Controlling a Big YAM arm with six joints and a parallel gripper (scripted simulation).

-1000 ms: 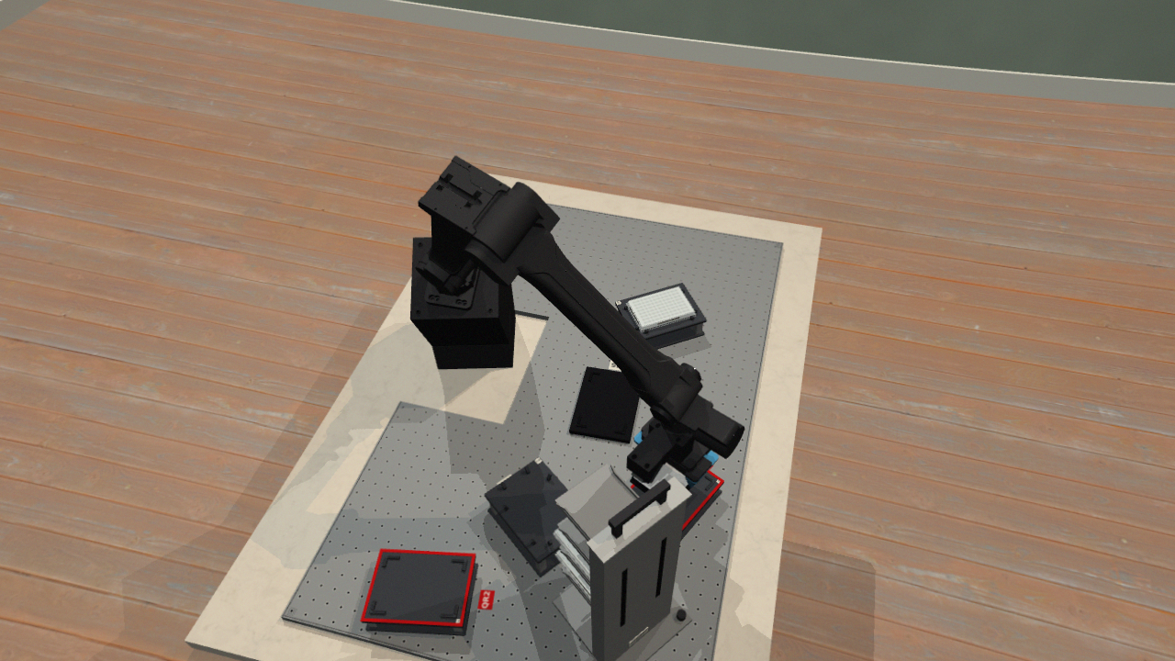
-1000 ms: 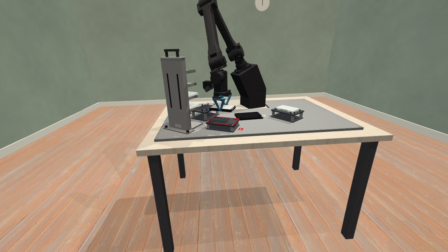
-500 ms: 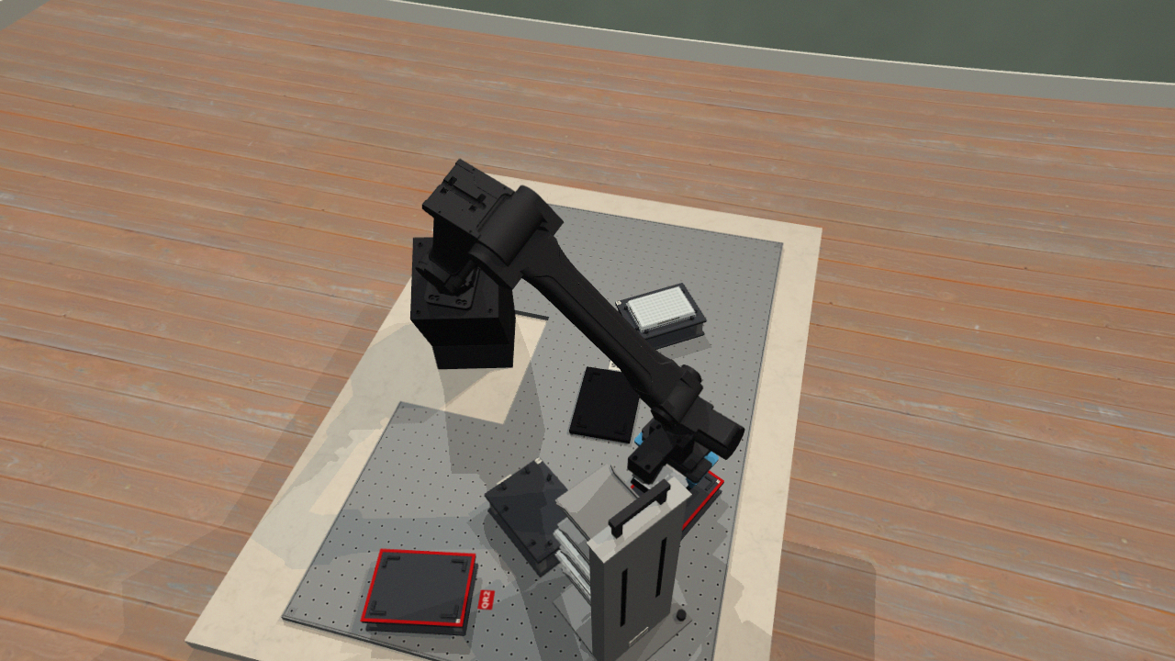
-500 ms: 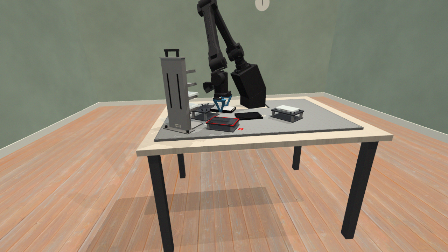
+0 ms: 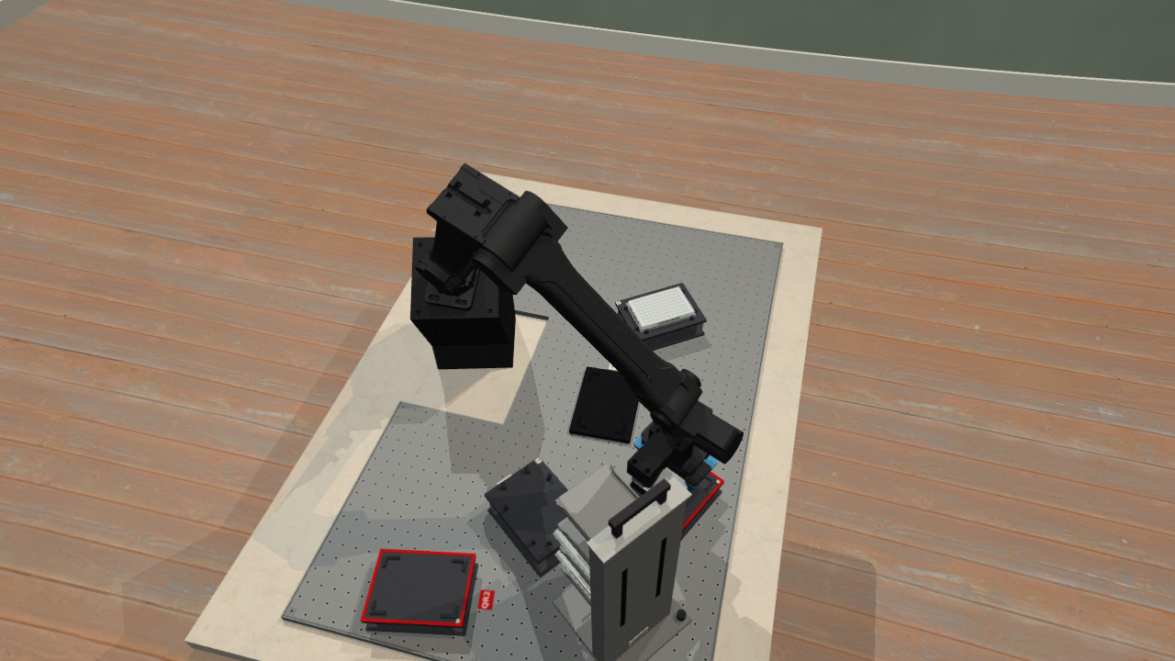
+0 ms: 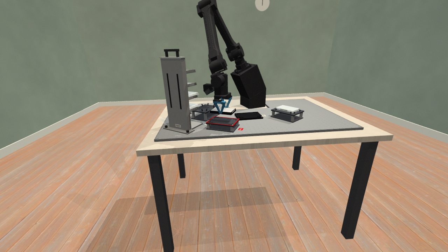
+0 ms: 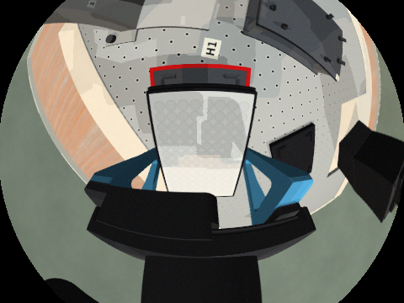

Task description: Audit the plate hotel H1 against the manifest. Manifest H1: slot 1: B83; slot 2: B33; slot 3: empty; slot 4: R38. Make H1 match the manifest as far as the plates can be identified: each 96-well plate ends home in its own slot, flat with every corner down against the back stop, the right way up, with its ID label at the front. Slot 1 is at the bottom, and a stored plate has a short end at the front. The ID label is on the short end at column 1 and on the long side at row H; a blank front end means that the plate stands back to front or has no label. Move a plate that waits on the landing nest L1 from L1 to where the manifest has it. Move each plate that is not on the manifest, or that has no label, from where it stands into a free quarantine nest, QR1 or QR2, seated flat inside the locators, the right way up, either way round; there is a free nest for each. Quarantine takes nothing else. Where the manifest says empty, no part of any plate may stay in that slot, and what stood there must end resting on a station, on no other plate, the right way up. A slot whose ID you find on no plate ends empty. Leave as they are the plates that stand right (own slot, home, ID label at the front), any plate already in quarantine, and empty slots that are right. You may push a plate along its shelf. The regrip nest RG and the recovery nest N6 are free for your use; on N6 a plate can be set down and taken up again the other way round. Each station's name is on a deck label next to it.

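My gripper [image 5: 669, 464] [image 6: 222, 105] [image 7: 201, 151] is shut on a white 96-well plate [image 6: 224, 111] [image 7: 199, 135], its blue fingers on the two long sides. It holds the plate level, a little above the red-rimmed quarantine nest QR1 [image 5: 707, 501] [image 6: 221, 120] [image 7: 199, 69] beside the hotel. In the top view my arm hides the plate. The plate hotel H1 [image 5: 636, 566] [image 6: 173, 90] stands close by, with white plates [image 5: 571, 549] [image 6: 193, 93] on its lower shelves. I cannot read any plate label.
Another white plate [image 5: 659, 308] [image 6: 286, 108] sits on a raised nest at the far end. The black N6 pad [image 5: 605, 402] [image 6: 249, 115] [image 7: 295, 146] and the raised regrip nest [image 5: 521, 505] [image 6: 200, 109] [image 7: 298, 12] are bare. The red-rimmed nest QR2 [image 5: 374, 588] holds nothing.
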